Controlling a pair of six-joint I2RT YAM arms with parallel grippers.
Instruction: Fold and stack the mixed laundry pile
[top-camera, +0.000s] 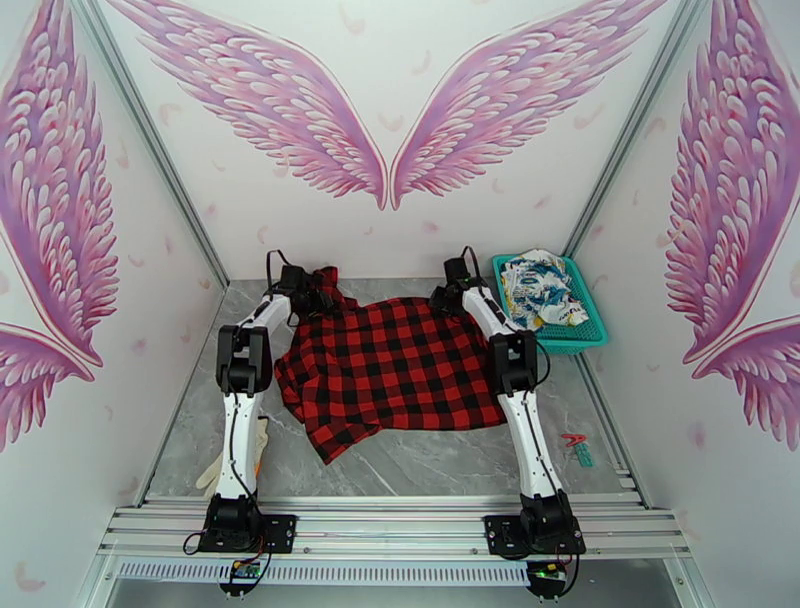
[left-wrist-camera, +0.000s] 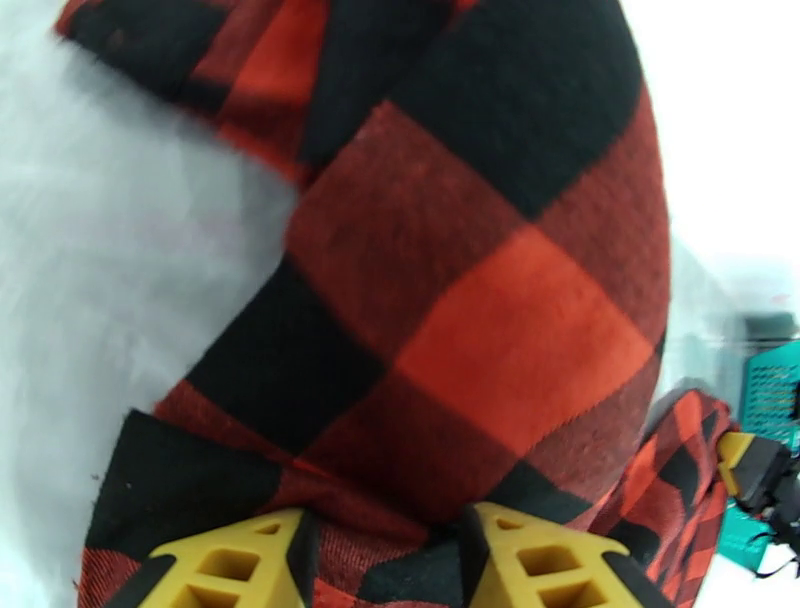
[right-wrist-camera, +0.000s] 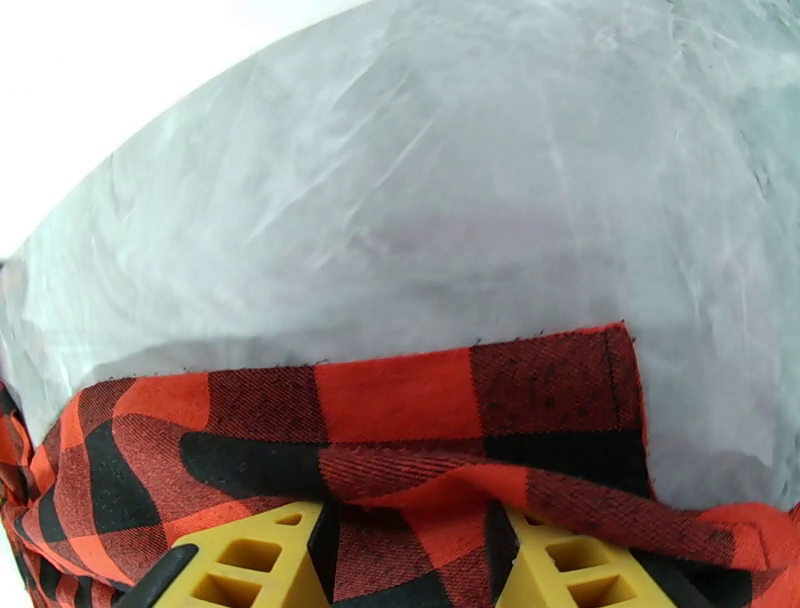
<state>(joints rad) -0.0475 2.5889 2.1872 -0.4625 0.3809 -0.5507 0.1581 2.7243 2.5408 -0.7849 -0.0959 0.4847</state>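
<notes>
Wrist views, my left gripper (left-wrist-camera: 385, 565) and right gripper (right-wrist-camera: 415, 560) each over the checked shirt (top-camera: 390, 370) at its far edge, cloth loose between open jaws, overhead, shirt spread between my arms, white printed garment (top-camera: 540, 285) in teal basket (top-camera: 590, 338) beside my right arm.

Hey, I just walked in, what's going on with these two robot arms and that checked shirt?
Both arms are reaching to the far side of the table, working on the red-and-black check shirt. The left gripper and the right gripper are each open at the shirt's far edge, one near each far corner. The rest of the shirt lies spread but rumpled between the arms, not yet folded. The white printed garment sits bunched in the teal basket at the far right, untouched.
</notes>
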